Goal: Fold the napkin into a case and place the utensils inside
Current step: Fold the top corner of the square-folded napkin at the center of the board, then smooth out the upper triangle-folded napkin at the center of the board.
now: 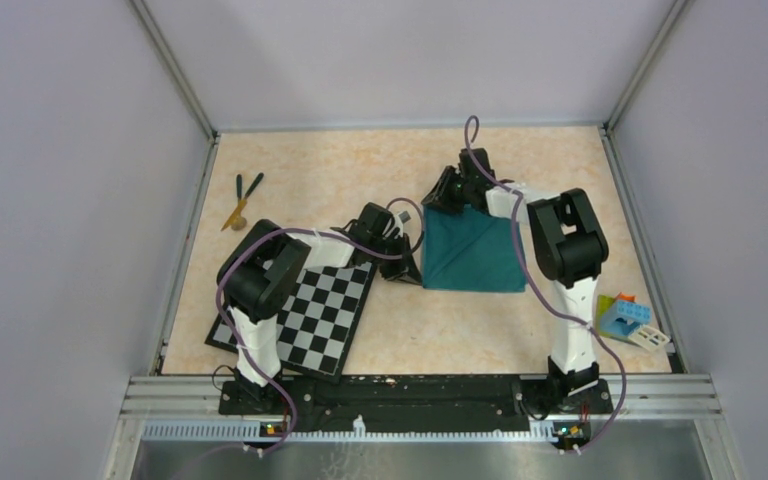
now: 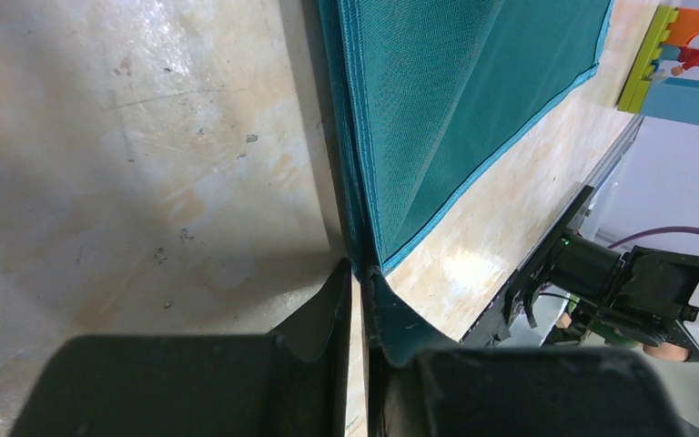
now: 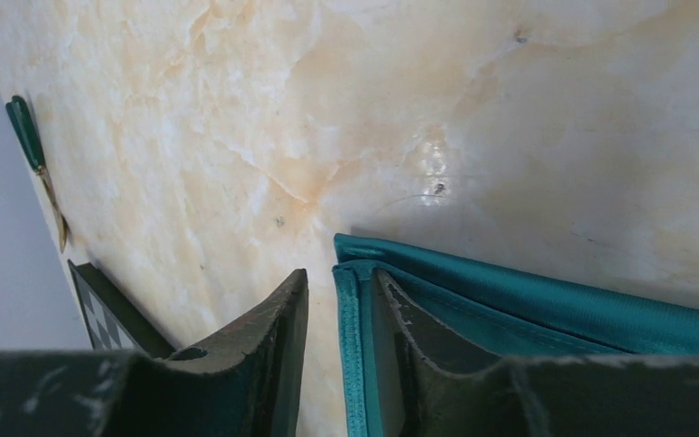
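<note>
The teal napkin (image 1: 480, 255) lies folded in several layers on the table, right of centre. My left gripper (image 1: 403, 268) is at its near left corner; in the left wrist view the jaws (image 2: 357, 269) are almost together, pinching the tip of the cloth (image 2: 473, 73). My right gripper (image 1: 447, 200) is at the far left corner. There the jaws (image 3: 339, 275) stand apart with the napkin's hemmed edge (image 3: 546, 305) between them, against one finger and clear of the other. The utensils (image 1: 243, 200) lie at the far left, apart from both grippers; one with a green handle and a tan end shows in the right wrist view.
A black-and-white checkerboard mat (image 1: 310, 315) lies at the near left under the left arm, its corner in the right wrist view (image 3: 100, 314). Toy blocks (image 1: 628, 318) sit at the near right edge and show in the left wrist view (image 2: 683, 64). Walls enclose three sides.
</note>
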